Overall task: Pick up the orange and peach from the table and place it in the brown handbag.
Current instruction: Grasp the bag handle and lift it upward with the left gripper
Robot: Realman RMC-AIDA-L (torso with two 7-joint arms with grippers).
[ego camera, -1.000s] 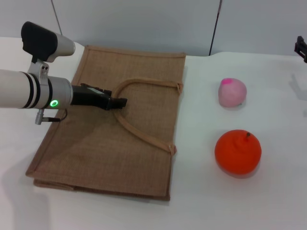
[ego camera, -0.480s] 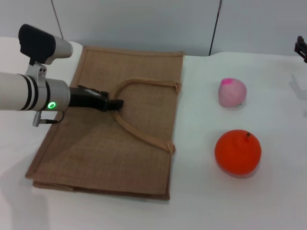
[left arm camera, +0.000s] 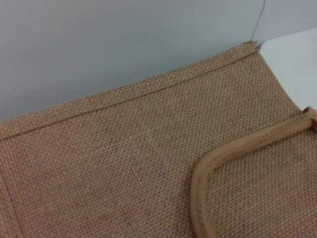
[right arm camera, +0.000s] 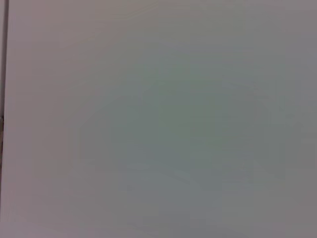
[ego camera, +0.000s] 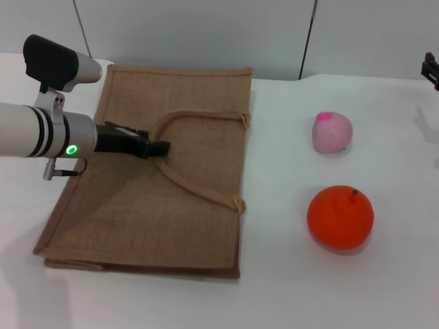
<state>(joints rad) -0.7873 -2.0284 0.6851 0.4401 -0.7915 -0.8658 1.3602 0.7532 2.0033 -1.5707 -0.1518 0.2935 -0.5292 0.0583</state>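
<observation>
The brown handbag (ego camera: 130,212) lies flat on the left of the white table (ego camera: 309,295). My left gripper (ego camera: 159,147) sits at the bend of the bag's upper strap handle (ego camera: 202,115), its dark fingers still open at the strap. The left wrist view shows the woven handbag (left arm camera: 114,148) and a curve of the strap handle (left arm camera: 233,153). To the right of the bag rests the orange (ego camera: 340,217), and the pink peach (ego camera: 332,132) lies farther back. A small dark part of my right gripper (ego camera: 431,68) shows at the far right edge, away from both fruits.
A grey wall with vertical seams runs behind the table. Bare white tabletop lies between the bag and the fruits. The right wrist view shows only a plain grey surface.
The left gripper has pulled back to the left, and the handbag has slid left with it, widening the gap to the fruits. The orange and peach have not moved.
</observation>
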